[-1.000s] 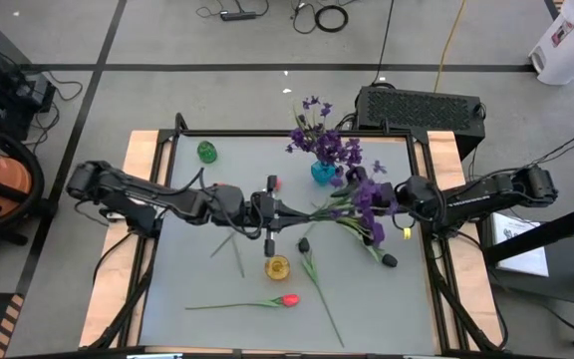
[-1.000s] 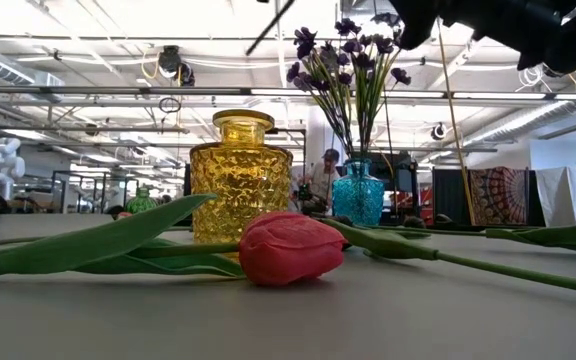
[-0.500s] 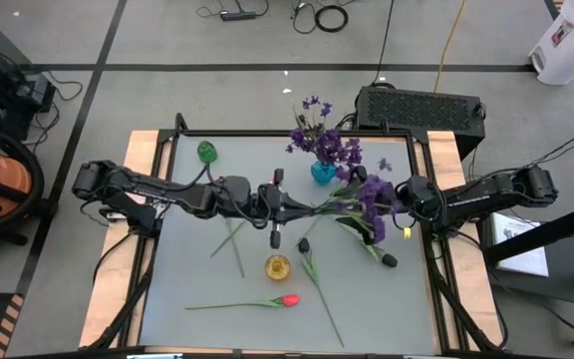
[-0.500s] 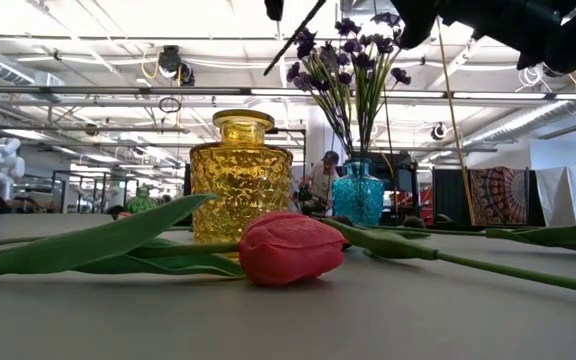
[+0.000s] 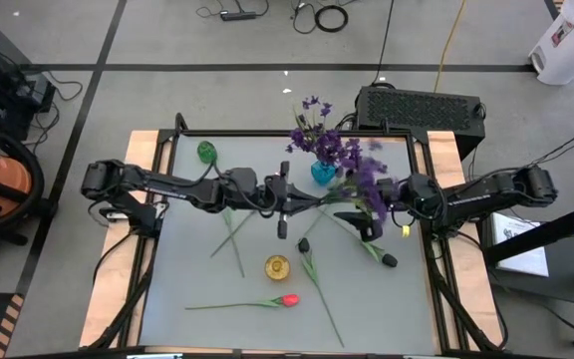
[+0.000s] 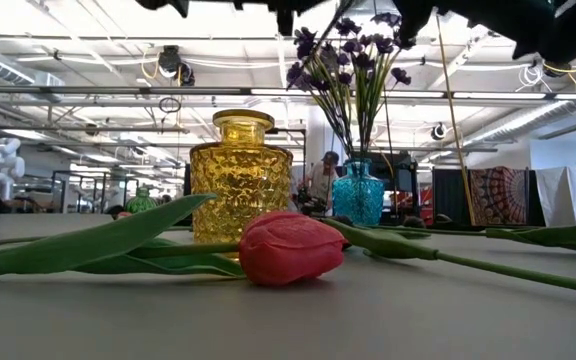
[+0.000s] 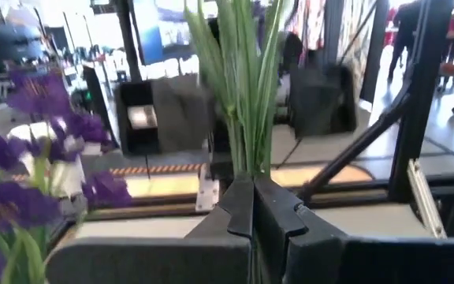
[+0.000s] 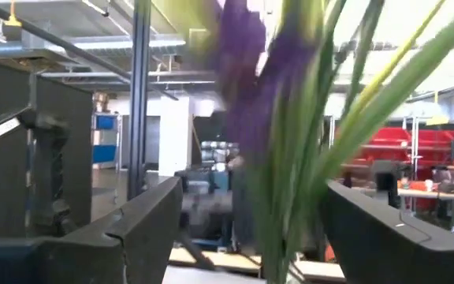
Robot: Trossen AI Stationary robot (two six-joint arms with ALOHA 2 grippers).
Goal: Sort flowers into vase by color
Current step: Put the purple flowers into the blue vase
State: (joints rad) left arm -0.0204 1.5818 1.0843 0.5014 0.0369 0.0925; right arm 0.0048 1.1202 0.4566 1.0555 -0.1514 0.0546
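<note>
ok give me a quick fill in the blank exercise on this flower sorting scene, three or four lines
1. The left gripper is shut on the green stems of the ____ flower bunch.
2. The right gripper is ____, with those stems between its fingers.
3. The turquoise glass vase already holds ____ flowers.
4. The red-pink tulip lies on the grey table nearest the ____ glass vase.

Missing words: purple; open; purple; yellow
</note>
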